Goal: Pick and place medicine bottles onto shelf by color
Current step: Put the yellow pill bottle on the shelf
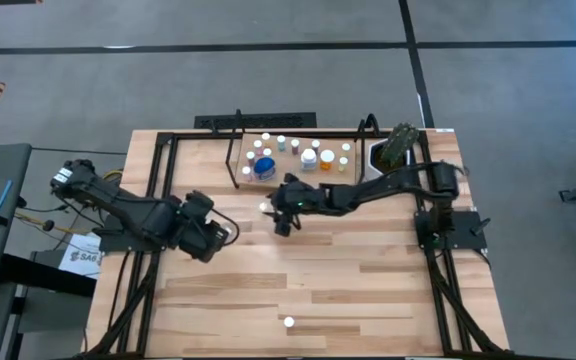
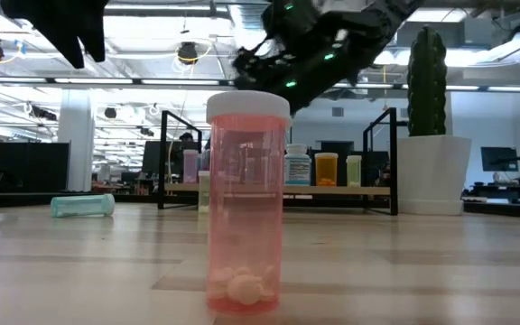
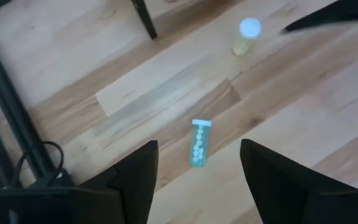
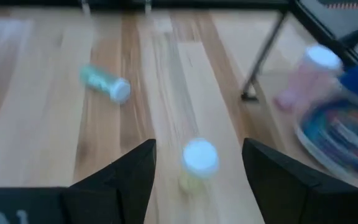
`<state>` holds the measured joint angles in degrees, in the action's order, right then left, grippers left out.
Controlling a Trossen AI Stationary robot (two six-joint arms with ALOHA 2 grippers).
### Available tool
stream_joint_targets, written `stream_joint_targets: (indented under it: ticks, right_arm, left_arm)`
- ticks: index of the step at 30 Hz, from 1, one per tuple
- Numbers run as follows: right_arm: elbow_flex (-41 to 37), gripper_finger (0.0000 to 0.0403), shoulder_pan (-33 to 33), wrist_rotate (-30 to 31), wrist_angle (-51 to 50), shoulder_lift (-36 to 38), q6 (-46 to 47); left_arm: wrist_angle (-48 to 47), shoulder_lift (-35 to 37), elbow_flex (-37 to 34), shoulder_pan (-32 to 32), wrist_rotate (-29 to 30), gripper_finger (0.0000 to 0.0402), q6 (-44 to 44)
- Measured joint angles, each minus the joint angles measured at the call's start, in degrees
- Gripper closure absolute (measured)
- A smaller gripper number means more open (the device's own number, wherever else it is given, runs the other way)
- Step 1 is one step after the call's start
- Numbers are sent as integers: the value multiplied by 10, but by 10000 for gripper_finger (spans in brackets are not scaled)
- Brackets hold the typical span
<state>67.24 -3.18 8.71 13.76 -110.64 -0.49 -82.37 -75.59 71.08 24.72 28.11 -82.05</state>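
L gripper (image 1: 211, 238) hangs open & empty over the table's (image 1: 368, 290) left-centre, w/ a teal bottle (image 3: 199, 142) lying flat below it. R gripper (image 1: 280, 215) is open, nothing held, above an upright yellowish white-capped bottle (image 4: 197, 163). Behind: shelf (image 1: 236, 150) w/ bottles (image 1: 308, 157), incl. large blue one (image 1: 264, 167); potted plant (image 1: 399, 145) to its right. Pink bottle (image 2: 246, 200) stands alone at near edge.

Most medicine bottles (image 1: 308, 157) stand upright on the shelf (image 1: 236, 150); a teal one (image 3: 199, 142) lies flat, while a yellow-green (image 4: 197, 163) and pink one (image 2: 246, 203) stand alone.
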Motion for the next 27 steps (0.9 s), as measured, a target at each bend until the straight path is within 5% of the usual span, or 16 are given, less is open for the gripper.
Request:
stream_joint_targets:
  ticks: [27]
  right_arm:
    - [35, 143, -18, -11, 42, -72, 64]
  left_arm:
    - [8, -2, -2, 30, 43, 187, -23]
